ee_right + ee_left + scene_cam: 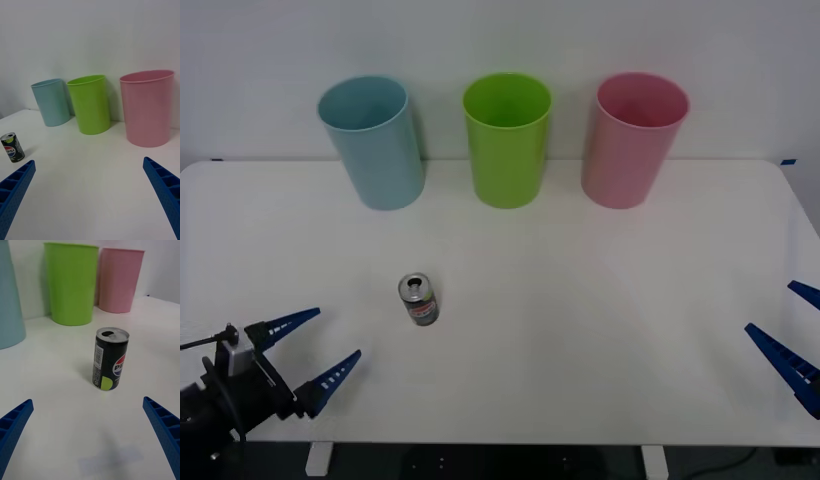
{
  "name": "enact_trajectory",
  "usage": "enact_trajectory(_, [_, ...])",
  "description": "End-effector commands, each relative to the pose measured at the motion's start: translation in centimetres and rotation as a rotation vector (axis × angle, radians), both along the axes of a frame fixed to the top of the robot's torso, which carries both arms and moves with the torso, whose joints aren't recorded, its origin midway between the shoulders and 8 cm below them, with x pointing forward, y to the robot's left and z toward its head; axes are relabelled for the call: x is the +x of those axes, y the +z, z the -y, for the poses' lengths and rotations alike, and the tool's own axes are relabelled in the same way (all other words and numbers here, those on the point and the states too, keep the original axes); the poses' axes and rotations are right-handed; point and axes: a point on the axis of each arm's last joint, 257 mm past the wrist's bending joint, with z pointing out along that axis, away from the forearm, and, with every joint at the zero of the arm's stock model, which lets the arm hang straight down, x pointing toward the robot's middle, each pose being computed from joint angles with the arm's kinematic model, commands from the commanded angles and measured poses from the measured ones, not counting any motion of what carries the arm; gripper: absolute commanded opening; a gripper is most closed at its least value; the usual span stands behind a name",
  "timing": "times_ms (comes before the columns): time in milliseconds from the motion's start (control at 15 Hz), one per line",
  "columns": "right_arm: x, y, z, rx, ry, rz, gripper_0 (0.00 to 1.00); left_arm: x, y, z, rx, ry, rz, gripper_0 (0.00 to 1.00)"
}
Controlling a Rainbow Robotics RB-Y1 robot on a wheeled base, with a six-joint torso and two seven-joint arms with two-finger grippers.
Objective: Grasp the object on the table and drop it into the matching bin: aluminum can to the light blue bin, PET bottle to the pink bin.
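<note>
A small aluminum can (pixel 419 299) (pixel 110 358) (pixel 12 147) with a silver top and dark label stands upright on the white table (pixel 580 330), left of centre. My left gripper (pixel 327 350) (pixel 88 442) is open near the front left edge, pointing at the can with a gap between them. My right gripper (pixel 793 330) (pixel 88 198) hangs open at the front right edge, far from the can. The light blue bin (pixel 372 142) (pixel 52 102) (pixel 9 303) stands at the back left, the pink bin (pixel 635 140) (pixel 149 108) (pixel 119 280) at the back right.
A lime green bin (pixel 507 138) (pixel 91 104) (pixel 70 283) stands between the blue and pink bins along the table's back edge, against a white wall. Bare tabletop lies between the can and the bins.
</note>
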Motion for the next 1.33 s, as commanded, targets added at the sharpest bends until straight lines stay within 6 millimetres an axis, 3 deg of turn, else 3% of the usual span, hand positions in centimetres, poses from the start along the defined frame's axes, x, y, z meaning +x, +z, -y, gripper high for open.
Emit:
enact_trajectory(67, [0.0,0.0,0.0,0.000,0.000,0.000,1.00,1.3,-0.6,1.5,-0.006,-0.029,0.001,1.00])
enact_trajectory(533, [0.0,0.0,0.0,0.000,0.000,0.000,1.00,2.8,-0.9,5.9,-0.074,-0.035,0.033,1.00])
enact_trajectory(1333, [0.0,0.0,0.0,0.000,0.000,0.000,1.00,6.9,-2.1,9.6,-0.077,-0.067,0.027,1.00])
